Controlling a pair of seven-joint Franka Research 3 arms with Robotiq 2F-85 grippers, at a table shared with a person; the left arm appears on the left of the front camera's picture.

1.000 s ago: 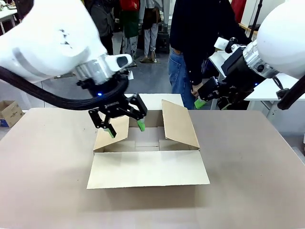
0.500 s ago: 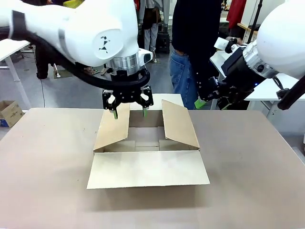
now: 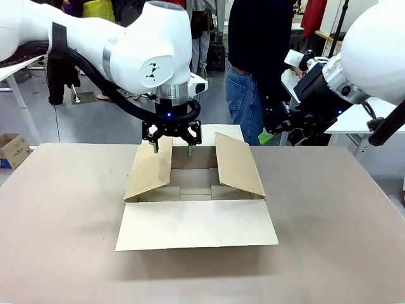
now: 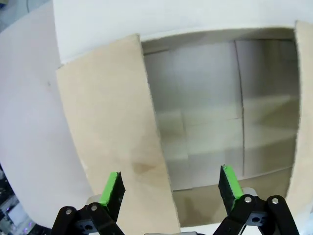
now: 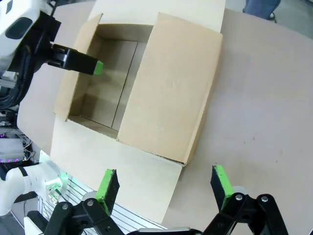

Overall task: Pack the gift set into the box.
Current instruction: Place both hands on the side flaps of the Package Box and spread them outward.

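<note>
Brown cardboard, the box (image 3: 196, 231) lies open, flaps out, right beneath my left gripper (image 3: 171, 147), whose fingers stand apart above its far edge. My right gripper (image 5: 165, 177), also spread, hangs beyond its right side.

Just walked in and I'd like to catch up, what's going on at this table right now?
Two robot arms are working around an open cardboard box on the table. The left gripper hovers open above the box's far end, over the inner edge of its left side flap. The right gripper is open too, held up off to the right near a person standing at the far side. The box is empty inside, so nothing is packed yet.
</note>
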